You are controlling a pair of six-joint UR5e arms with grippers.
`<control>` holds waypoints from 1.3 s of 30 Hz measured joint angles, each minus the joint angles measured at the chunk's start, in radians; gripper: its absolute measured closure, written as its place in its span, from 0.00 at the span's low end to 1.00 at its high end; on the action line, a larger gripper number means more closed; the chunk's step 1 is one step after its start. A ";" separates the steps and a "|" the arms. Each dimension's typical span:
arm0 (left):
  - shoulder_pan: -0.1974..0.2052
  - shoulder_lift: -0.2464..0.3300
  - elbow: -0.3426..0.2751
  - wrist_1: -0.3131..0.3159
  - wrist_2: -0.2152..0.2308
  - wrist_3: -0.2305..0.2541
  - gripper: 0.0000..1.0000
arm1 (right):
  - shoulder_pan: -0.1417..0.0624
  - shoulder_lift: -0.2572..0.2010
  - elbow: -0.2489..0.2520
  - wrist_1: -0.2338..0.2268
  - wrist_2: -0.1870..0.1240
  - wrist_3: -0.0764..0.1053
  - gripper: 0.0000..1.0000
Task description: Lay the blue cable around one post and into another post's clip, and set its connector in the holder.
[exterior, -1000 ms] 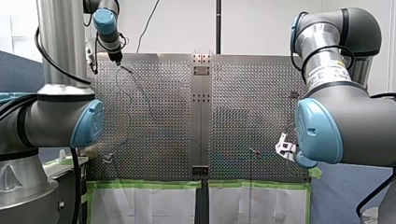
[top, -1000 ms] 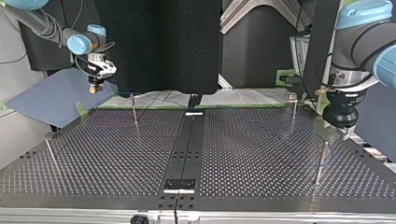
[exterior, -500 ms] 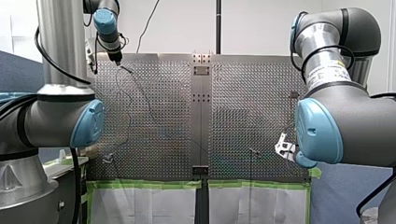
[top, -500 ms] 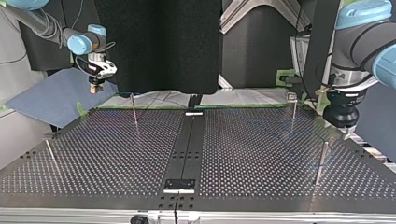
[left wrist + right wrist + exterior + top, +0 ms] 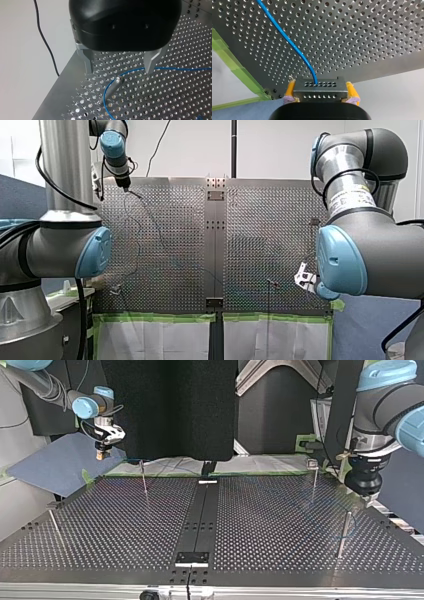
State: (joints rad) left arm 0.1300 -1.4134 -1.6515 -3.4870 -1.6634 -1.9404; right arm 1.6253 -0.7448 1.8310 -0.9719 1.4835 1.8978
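In the left wrist view my left gripper (image 5: 119, 68) stands open, its metal fingers (image 5: 88, 62) astride a slim metal post (image 5: 111, 88). The blue cable (image 5: 175, 68) loops round that post and runs off across the perforated plate. In the right wrist view my right gripper (image 5: 320, 86) is shut, its yellow pads (image 5: 290, 88) on a dark perforated connector block (image 5: 319, 92). The cable (image 5: 287, 40) leaves the block's top and crosses the plate. In the top view my left gripper (image 5: 369, 499) hangs at the right, above a post (image 5: 344, 532), and my right gripper (image 5: 102, 454) is at the back left.
Other thin posts stand on the table (image 5: 280, 560): one with a small clip on top (image 5: 313, 465), one further left (image 5: 144, 479) and one near the left edge (image 5: 54, 527). A dark strip (image 5: 200, 515) runs down the middle. Green tape (image 5: 160, 317) lines one table edge.
My left gripper has hardly moved. My right gripper keeps its hold on the connector in the same place.
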 joint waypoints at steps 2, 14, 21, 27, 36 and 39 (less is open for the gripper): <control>-0.001 0.000 -0.001 0.000 0.000 0.001 0.00 | 0.000 0.000 0.000 0.000 0.000 0.000 0.98; -0.041 0.058 -0.071 0.061 0.066 0.057 0.00 | 0.000 0.000 0.000 0.004 0.012 -0.016 0.98; -0.086 0.089 -0.129 0.119 0.124 0.067 0.00 | 0.002 -0.002 0.001 0.035 0.033 -0.058 0.98; -0.136 0.050 -0.180 0.170 0.151 0.055 0.00 | 0.005 -0.023 0.012 0.059 0.049 -0.072 0.98; -0.210 -0.024 -0.253 0.244 0.088 0.008 0.00 | 0.006 -0.039 0.017 0.059 0.042 -0.068 0.98; -0.238 -0.051 -0.270 0.271 0.062 -0.018 0.00 | 0.006 -0.040 0.017 0.057 0.038 -0.066 0.98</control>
State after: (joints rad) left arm -0.1078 -1.4643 -1.9220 -3.2156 -1.6019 -1.9587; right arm 1.6314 -0.7845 1.8478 -0.9151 1.5211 1.8321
